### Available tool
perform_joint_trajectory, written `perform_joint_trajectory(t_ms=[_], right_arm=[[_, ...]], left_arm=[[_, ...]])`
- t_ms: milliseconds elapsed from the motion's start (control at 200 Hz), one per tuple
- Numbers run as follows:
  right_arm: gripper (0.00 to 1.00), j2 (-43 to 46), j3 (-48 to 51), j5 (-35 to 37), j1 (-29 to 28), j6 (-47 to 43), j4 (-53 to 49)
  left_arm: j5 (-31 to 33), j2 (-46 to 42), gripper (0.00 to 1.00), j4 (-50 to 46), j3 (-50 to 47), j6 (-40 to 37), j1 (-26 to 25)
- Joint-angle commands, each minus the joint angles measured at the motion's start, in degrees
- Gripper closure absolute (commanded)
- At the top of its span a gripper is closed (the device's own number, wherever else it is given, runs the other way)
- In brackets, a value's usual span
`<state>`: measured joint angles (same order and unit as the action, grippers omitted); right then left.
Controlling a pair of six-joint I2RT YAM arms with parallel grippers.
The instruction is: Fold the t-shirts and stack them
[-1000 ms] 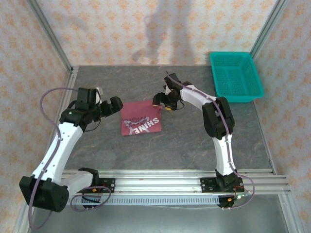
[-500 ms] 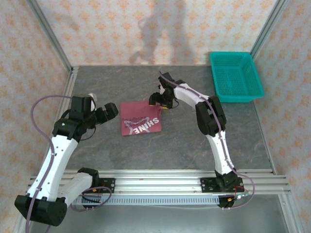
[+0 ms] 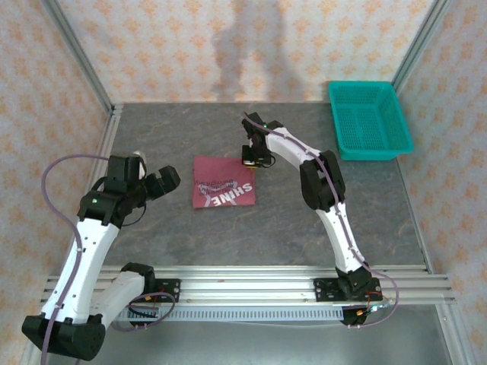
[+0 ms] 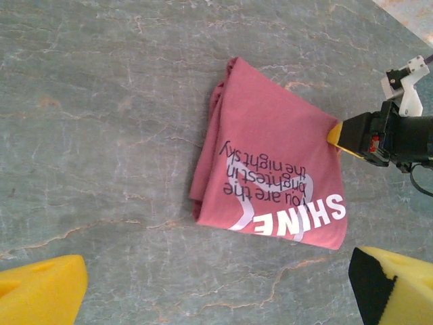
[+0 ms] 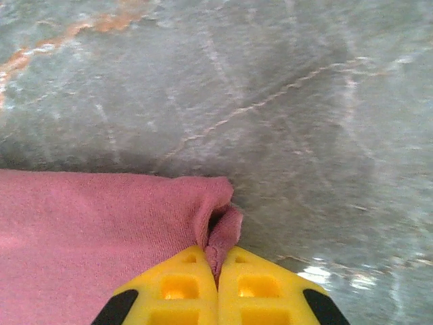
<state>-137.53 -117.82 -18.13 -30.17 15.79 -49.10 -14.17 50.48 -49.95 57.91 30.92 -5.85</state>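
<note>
Currently right gripper (image 5: 218,263) clamps the maroon t-shirt (image 5: 95,223) corner, left gripper (image 3: 163,181) spread; next, likely drag it right and let go

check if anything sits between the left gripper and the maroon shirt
Nothing visible does. Bare grey table lies between the open left gripper and the left edge of the folded maroon t-shirt. The right gripper is shut on the t-shirt's far right corner, on the opposite side and out of that path.
</note>
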Motion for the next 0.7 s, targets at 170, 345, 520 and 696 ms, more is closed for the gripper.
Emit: perform_joint_trajectory(t_ms=[170,345,520,696], right_arm=[[1.0,5.78,8.8,10.59,3.6,-3.71,-1.88],[1.0,10.64,15.49,17.33,4.99,-13.11,0.34],[0.84,12.69,17.52,16.98,5.36,-17.73,3.95],[0.34,20.1,20.21,13.49,7.5,-10.42,8.27]], left_arm=[[1.13,-1.26,0.0,-0.66,-2.42,-0.59,0.61],[0.46,-1.01,0.0,0.39,-3.06,1.33,0.52],[0.16,-0.09,0.0,2.06,-4.26,1.46,0.61],[1.75,1.61,0.0,2.95,-5.71,0.49,0.54]])
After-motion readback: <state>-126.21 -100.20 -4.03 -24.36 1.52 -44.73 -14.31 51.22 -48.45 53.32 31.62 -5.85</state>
